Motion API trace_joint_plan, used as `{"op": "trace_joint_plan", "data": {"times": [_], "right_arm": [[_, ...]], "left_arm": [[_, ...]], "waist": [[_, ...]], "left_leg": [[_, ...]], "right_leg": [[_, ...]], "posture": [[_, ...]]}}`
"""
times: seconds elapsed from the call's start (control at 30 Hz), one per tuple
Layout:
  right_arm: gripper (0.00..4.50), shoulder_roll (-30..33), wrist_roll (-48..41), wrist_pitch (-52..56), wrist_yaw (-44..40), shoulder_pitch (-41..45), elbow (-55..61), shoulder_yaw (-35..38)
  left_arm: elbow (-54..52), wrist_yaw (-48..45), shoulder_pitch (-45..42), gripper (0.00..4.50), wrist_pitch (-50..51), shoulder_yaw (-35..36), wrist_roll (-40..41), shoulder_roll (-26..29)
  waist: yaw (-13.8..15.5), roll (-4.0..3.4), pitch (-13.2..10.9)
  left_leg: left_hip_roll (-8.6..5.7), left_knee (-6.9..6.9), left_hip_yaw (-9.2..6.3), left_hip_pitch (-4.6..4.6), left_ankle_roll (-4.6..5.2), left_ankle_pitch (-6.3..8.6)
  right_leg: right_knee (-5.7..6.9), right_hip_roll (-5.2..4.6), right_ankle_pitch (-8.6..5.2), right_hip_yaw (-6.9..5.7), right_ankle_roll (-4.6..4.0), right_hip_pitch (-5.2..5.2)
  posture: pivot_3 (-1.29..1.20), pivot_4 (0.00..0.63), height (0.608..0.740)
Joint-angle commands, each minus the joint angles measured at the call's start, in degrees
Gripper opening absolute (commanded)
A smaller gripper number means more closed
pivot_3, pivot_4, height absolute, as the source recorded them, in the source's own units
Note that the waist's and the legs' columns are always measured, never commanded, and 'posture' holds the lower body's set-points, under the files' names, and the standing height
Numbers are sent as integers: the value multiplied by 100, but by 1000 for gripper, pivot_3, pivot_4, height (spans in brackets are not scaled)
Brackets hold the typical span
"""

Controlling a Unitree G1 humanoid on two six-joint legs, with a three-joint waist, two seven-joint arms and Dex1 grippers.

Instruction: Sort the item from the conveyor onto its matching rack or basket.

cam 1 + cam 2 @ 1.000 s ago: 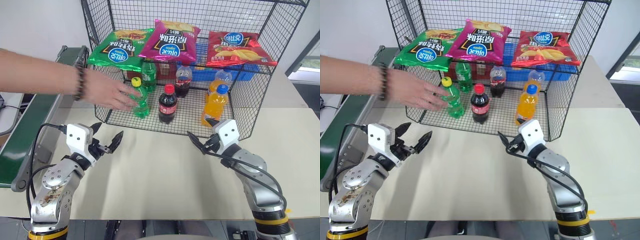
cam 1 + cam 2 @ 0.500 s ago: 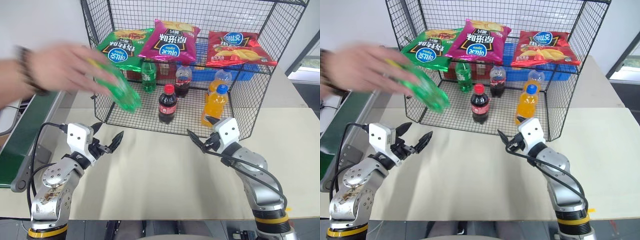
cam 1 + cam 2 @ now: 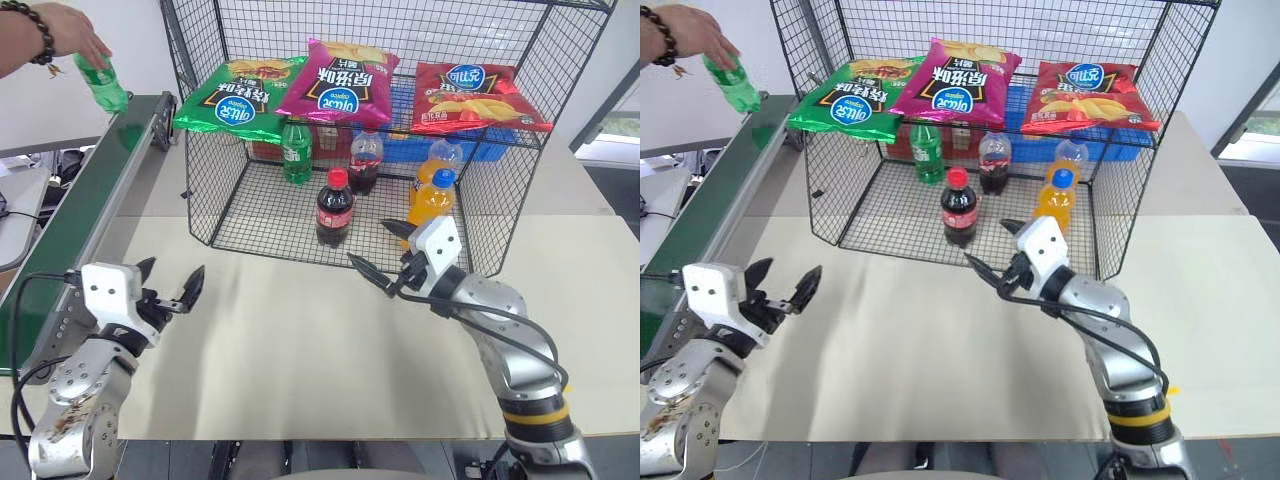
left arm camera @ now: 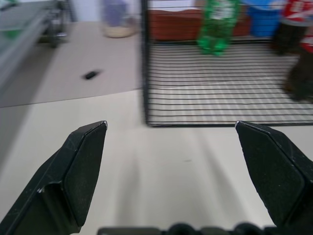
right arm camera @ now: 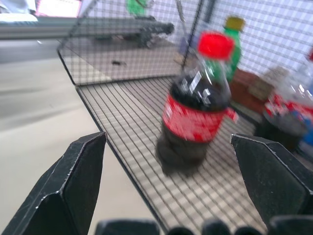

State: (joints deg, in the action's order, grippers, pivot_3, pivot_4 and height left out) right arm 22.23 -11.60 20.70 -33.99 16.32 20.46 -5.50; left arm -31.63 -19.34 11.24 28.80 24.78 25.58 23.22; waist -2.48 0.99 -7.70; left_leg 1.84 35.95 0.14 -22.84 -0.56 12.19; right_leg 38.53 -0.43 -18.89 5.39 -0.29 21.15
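Observation:
A person's hand (image 3: 60, 28) holds the item, a small clear-green bottle (image 3: 100, 85), in the air over the far end of the conveyor (image 3: 60, 220). The hand covers its cap. The black wire rack (image 3: 270, 225) stands at the back of the table, its lower mesh floor holding several bottles. My left gripper (image 3: 172, 275) hovers open and empty over the table beside the conveyor rail. My right gripper (image 3: 370, 243) is open and empty just in front of the rack's front edge, pointing at a cola bottle (image 5: 193, 117).
Three chip bags (image 3: 335, 80) lie on the rack's upper tier. On the lower tier stand a green bottle (image 3: 296, 152), two dark bottles (image 3: 366, 160) and two orange bottles (image 3: 432, 200). A blue crate (image 3: 445, 148) sits behind. A small black object (image 4: 90, 75) lies beside the rack.
The person's hand lifted the green bottle out of the rack and carried it far left above the conveyor. My left gripper drifted left and back; my right gripper moved left and up toward the cola bottle.

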Motion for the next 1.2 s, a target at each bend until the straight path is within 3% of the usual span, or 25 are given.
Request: {"op": "trace_joint_plan", "data": {"times": [0.03, 0.37, 0.67, 0.97, 1.2], "right_arm": [[4451, -10, -105, -24, -88, 223, -5, -13], [4451, 25, -854, 646, -454, 1271, 103, 190], [4451, 37, -2326, 1954, -1053, 2529, 135, 236], [4451, -66, -2403, 1522, -1741, 2943, -344, 89], [4451, -177, -2485, 1480, -1789, 3164, -423, 147]], "left_arm": [[-171, 79, 8, 4500, -10, 193, 174, -18], [-77, 321, -206, 4500, 1, 885, 432, 203], [245, 696, -425, 4500, -178, 1551, 377, 277], [894, 799, -559, 4500, -446, 2022, 356, 398], [1173, 736, -691, 4500, -426, 2191, 398, 704]], "waist": [[9, 1, -1], [-31, 3, -2], [-5, 5, -3], [-17, 6, -3], [-16, 9, -4]], "left_leg": [[-1, 1, 0, -1, 0, 0], [7, -1, 0, 2, 0, 0], [4, -3, -10, 0, 1, 1], [8, -3, -12, 2, 1, 1], [8, -4, -16, 1, 1, 1]], "right_leg": [[0, 0, 0, 0, 0, 0], [3, 2, 0, -2, -1, 3], [4, -12, 2, -7, -3, 3], [6, -13, 2, -18, -4, 4], [10, -24, 3, -20, -4, 8]], "posture": [[0, 150, 740], [0, 150, 740], [0, 150, 740], [0, 150, 740], [0, 150, 740]]}}
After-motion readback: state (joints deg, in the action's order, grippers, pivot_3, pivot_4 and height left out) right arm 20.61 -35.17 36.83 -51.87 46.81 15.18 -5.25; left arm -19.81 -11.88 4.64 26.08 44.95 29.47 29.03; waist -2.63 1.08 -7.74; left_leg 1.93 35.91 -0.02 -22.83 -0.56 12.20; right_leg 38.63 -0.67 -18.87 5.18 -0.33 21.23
